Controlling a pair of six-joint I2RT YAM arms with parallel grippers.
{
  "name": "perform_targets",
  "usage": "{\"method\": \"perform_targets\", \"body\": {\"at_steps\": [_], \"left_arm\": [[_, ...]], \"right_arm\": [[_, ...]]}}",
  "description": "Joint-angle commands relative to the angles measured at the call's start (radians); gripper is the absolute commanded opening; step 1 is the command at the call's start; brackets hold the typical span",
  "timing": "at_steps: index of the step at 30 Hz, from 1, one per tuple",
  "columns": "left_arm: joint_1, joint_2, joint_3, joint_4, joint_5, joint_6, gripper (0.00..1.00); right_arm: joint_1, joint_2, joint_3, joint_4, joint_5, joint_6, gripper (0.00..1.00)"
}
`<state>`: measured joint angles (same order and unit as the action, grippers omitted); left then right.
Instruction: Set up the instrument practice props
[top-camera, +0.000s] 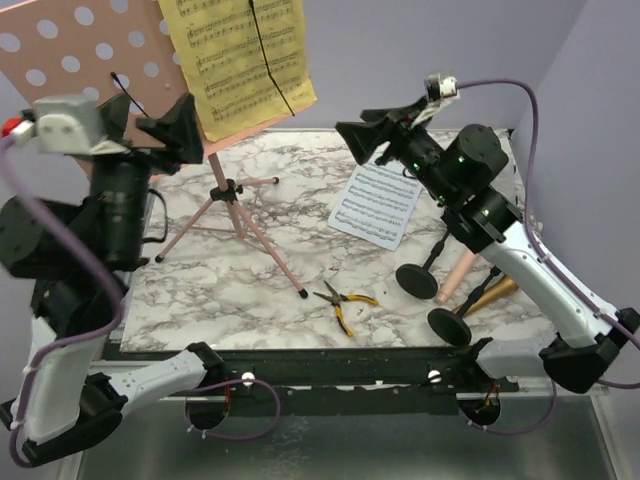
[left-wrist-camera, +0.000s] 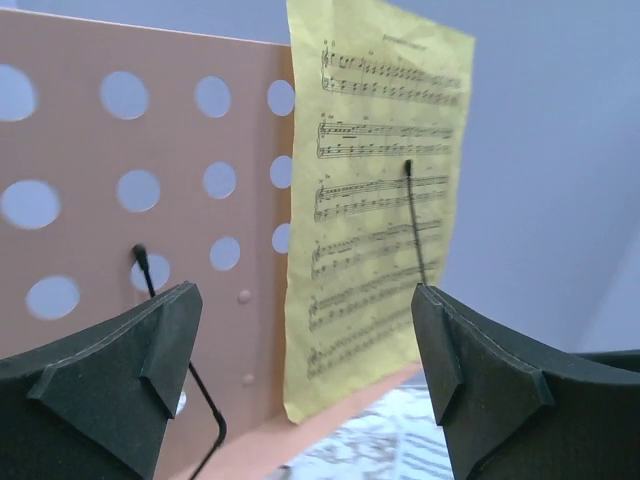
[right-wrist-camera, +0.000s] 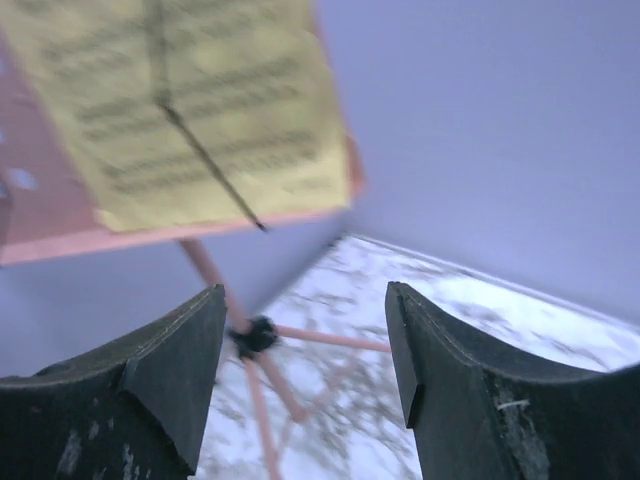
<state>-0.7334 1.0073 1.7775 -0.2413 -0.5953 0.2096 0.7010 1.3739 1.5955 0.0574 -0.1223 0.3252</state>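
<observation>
Left gripper (left-wrist-camera: 305, 310): fingers spread wide, empty. The pink rack (top-camera: 90, 50) is right ahead of it, a stiff flat panel with round holes. The yellow sheet (left-wrist-camera: 380, 200) is ahead and to its right, pinned under a thin black wire (left-wrist-camera: 415, 225).

Right gripper (right-wrist-camera: 305, 300): also wide, empty, up in the air and aimed at the rack. The white sheet (top-camera: 375, 205) lies flat on the desk (top-camera: 250, 290) below it.

The white sheet is probably the next thing to take. It looks thin, limp and light on smooth marble, so hard to pinch; take it by an edge or corner.

The rack looks light and top-heavy on thin tripod legs, so a push could tip it.

Behind the right gripper, by its forearm, lie the pink microphone (top-camera: 458, 275) and gold microphone (top-camera: 490, 295). Both are rigid, smooth and tapered, so grip them mid-body. The black holders (top-camera: 417, 280) there are round bases on thin stems.
</observation>
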Motion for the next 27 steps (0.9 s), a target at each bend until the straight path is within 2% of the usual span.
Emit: {"method": "perform_targets", "body": {"at_steps": [1, 3, 5, 8, 12, 17, 22, 27], "left_arm": [[0.001, -0.151, -0.042, -0.237, 0.22, -0.356, 0.95], [-0.001, -0.212, -0.129, -0.247, 0.321, -0.44, 0.97], [-0.003, -0.251, -0.22, -0.26, 0.413, -0.504, 0.99], [-0.003, -0.284, -0.351, -0.271, 0.568, -0.545, 0.99], [-0.003, -0.276, -0.453, -0.293, 0.764, -0.576, 0.99], [-0.004, -0.246, -0.586, -0.29, 0.958, -0.62, 0.99], [-0.009, -0.212, -0.734, -0.215, 1.002, -0.707, 0.99], [-0.105, -0.186, -0.866, -0.138, 0.832, -0.734, 0.99]], "right_arm": [[-0.038, -0.115, -0.316, -0.055, 0.461, -0.218, 0.72], [-0.112, -0.145, -0.448, -0.055, 0.491, -0.206, 0.75], [-0.235, -0.143, -0.556, -0.056, 0.404, -0.141, 0.75], [-0.404, -0.075, -0.633, -0.077, 0.29, -0.028, 0.76], [-0.544, 0.143, -0.544, -0.211, 0.078, 0.143, 0.79], [-0.666, 0.362, -0.438, -0.254, -0.163, 0.316, 0.82], [-0.684, 0.485, -0.415, -0.166, -0.233, 0.346, 0.82], [-0.692, 0.625, -0.298, -0.195, -0.137, 0.268, 0.83]]}}
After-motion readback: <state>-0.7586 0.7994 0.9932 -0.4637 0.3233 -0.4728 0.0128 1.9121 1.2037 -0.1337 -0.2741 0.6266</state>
